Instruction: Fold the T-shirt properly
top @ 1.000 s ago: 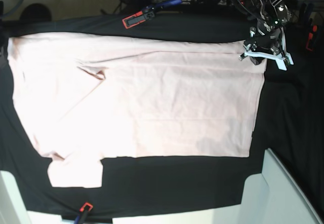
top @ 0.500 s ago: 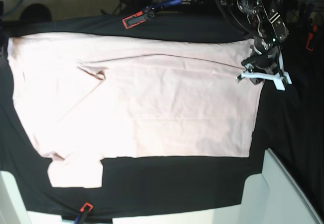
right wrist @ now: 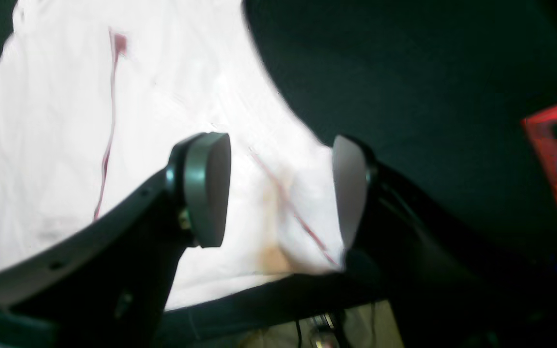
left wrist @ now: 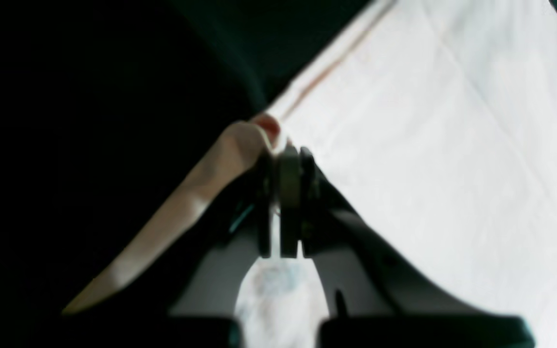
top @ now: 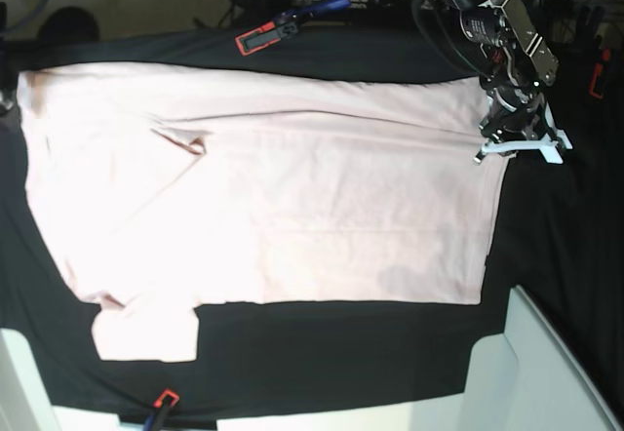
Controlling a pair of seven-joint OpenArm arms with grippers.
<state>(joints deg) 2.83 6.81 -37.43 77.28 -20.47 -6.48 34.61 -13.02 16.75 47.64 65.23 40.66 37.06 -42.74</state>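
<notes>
Left arm reaching down at the far right of the base view, left pincer point(top: 507, 138) pressed fully closed, its fingers point(left wrist: 289, 193) together, right pincer point(right wrist: 278, 188) held wide apart, pads point(right wrist: 208, 186) facing each other

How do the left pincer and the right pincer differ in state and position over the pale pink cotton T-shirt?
The left pincer is shut, pinching a fold at the edge of the pale pink cotton T-shirt; the right pincer stands open and holds nothing. The left pincer touches the fabric; whether the right pincer, with an edge of it between its pads, touches it cannot be told. Both are at a border of the shirt, beside the black cloth.
</notes>
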